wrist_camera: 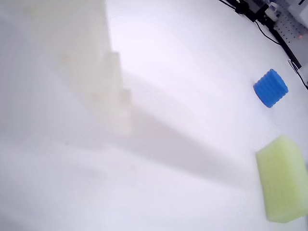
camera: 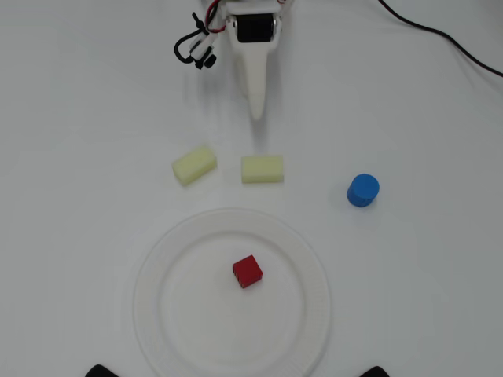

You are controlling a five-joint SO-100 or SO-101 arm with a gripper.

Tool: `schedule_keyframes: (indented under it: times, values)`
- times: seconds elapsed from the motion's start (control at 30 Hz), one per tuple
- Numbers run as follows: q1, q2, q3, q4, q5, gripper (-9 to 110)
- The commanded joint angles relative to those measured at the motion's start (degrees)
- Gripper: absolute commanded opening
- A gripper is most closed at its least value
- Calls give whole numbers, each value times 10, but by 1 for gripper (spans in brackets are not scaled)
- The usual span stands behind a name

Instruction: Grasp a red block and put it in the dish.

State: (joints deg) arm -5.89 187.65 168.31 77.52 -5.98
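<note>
On the dish (camera: pixel 314 314) the red block (camera: pixel 247 271) sits centred, so placing looks finished; far off, the pincer (camera: pixel 257 110) appears closed and empty, needing only to rest

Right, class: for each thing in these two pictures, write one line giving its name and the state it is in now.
Red block: resting inside the plate, near its middle, free of the claw.
Plate: flat on the table, holding only the red block.
Blue cylinder: standing on the table, outside the plate.
Left yellow block: on the table, lying askew.
Right yellow block: on the table, lying square.
Claw: away from the plate, holding nothing; open or shut unclear.
</note>
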Motion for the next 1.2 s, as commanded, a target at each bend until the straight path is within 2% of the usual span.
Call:
schedule_keyframes:
  times: [0.0, 0.2, 0.3, 0.37, 1.17]
  values:
    - [3, 99, 20, 24, -1, 34]
    - [5, 99, 68, 18, -7, 30]
    - [3, 100, 76, 15, -13, 17]
    - [2, 100, 76, 17, -13, 0]
    - [-3, 100, 130, 24, 7, 0]
